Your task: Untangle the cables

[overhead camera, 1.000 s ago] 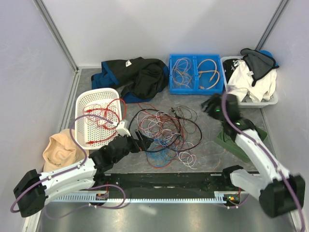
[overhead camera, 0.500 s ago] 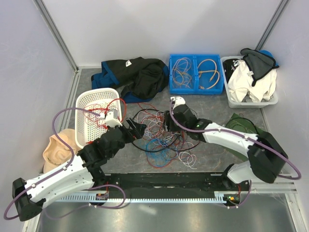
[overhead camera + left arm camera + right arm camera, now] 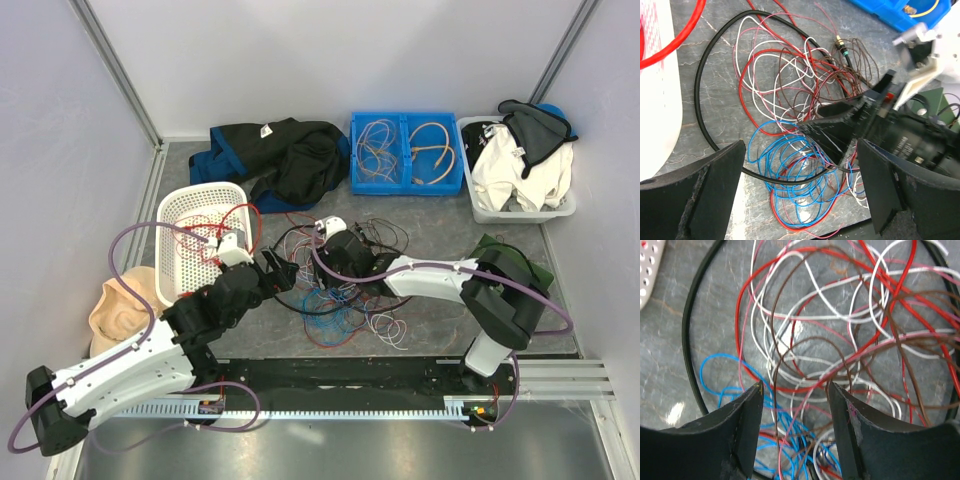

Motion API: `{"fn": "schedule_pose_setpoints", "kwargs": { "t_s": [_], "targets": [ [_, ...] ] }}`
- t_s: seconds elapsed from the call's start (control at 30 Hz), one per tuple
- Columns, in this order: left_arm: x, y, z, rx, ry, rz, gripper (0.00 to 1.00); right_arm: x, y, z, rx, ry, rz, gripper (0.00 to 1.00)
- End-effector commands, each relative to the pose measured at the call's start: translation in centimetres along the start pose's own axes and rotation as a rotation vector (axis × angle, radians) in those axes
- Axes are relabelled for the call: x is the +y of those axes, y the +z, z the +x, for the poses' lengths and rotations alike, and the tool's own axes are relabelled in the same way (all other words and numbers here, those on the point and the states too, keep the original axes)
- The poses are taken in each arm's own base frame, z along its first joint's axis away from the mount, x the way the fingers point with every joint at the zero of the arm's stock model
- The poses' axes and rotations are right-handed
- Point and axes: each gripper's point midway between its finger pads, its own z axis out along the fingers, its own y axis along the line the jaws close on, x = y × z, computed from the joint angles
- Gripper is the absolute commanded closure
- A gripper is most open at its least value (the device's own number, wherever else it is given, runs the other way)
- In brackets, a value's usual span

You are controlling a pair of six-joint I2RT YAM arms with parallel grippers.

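Observation:
The cables (image 3: 345, 285) lie as a loose tangle of red, white, brown, pink, blue and black wires on the grey table. My left gripper (image 3: 283, 272) is open at the tangle's left edge. In the left wrist view its jaws (image 3: 801, 167) stand wide over blue loops (image 3: 790, 165) and a thick black cable (image 3: 705, 100), holding nothing. My right gripper (image 3: 318, 270) is open low over the tangle's middle. In the right wrist view its fingers (image 3: 796, 395) straddle brown, pink and white wires (image 3: 805, 345) without closing on them. Its black fingertips (image 3: 840, 127) also show in the left wrist view.
A white basket (image 3: 172, 215) holding red cable stands left of the tangle. A blue bin (image 3: 405, 178) with sorted cables is at the back. A dark jacket (image 3: 285, 160), a white tub (image 3: 560, 212) of clothes, a green cloth (image 3: 525, 262) and a tan cap (image 3: 125, 310) lie around.
My right arm has swung from the right side leftward and down onto the tangle's middle. My left gripper has shifted slightly back and left at the tangle's edge.

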Motion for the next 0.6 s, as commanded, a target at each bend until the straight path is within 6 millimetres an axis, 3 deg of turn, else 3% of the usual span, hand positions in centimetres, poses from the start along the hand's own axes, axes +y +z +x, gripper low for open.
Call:
{"fn": "schedule_pose_setpoints", "kwargs": {
  "t_s": [0.0,0.1,0.27,0.33,0.37,0.4,0.47,0.53,0.57],
  "targets": [
    [0.0,-0.4,-1.5,-0.056,-0.038,-0.014,0.0,1.7,1.1,-4.2,-0.131,0.029,-0.037,0.38],
    [0.2,-0.7,-1.7,-0.056,-0.032,-0.019,0.0,1.1,1.6,-6.0,-0.187,0.058,0.025,0.38],
    [0.7,-1.5,-2.5,-0.087,-0.043,-0.012,0.0,0.5,0.3,-11.1,-0.346,0.073,0.088,0.38],
    [1.1,-1.6,-2.3,-0.092,-0.047,-0.014,0.0,-0.4,1.8,-11.3,-0.305,0.043,0.139,0.37],
    [1.2,-1.6,-2.4,-0.096,-0.051,-0.012,0.0,-0.3,2.0,-12.6,-0.292,0.027,0.161,0.37],
    [1.2,-1.7,-2.3,-0.094,-0.052,-0.01,0.0,-1.2,3.4,-12.0,-0.255,0.023,0.183,0.37],
    [1.3,-1.6,-2.1,-0.089,-0.045,-0.012,0.0,-1.5,4.5,-12.7,-0.241,0.034,0.184,0.37],
    [1.4,-1.6,-1.9,-0.082,-0.039,-0.014,0.0,-2.7,6.1,-11.9,-0.208,0.04,0.214,0.37],
    [1.4,-1.6,-1.9,-0.081,-0.037,-0.013,0.0,-2.8,6.5,-12.7,-0.218,0.052,0.213,0.37]
  ]
}}
